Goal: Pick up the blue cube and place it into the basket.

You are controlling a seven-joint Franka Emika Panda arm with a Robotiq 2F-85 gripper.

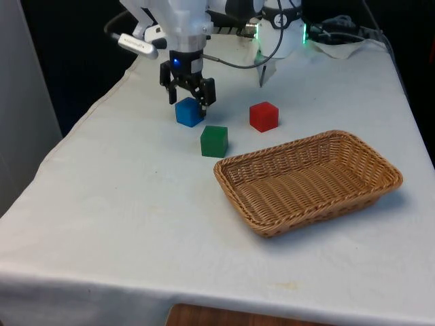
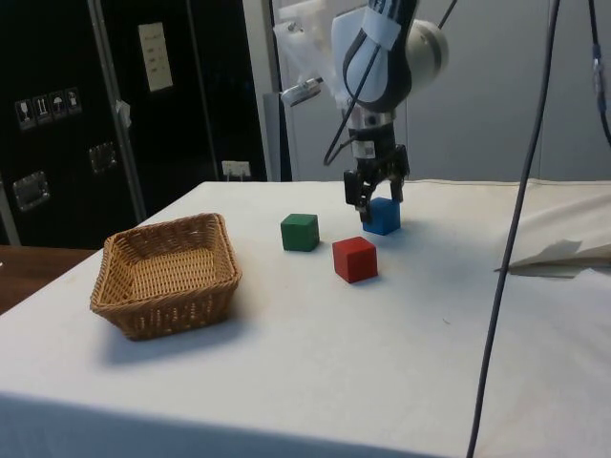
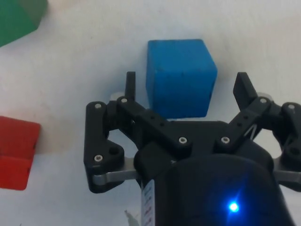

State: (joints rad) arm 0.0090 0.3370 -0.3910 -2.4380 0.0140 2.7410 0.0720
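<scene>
A wicker basket [image 1: 309, 180] is seen nearest on the white desk [image 1: 136, 224], lying open and holding nothing. Beyond the basket, toward the front view's left, a green cube [image 1: 214, 140] is set, and a red cube [image 1: 264, 116] is set straight beyond the basket, apart from the green one. Farther still, past the green cube and just beside it, the blue cube [image 1: 188, 111] rests on the cloth. The tool [image 1: 187, 99] is hung directly over the blue cube, held low and pointing straight down. Its fingers [image 3: 130, 84] are spread wide, wider than the cube, and nothing is gripped. In the wrist view the blue cube [image 3: 180, 75] is seen between the two fingers, apart from both, with its side faces roughly parallel to them. No long axis can be named, since the cube is equal-sided. A straight drop seems to be all that is called for before closing.
</scene>
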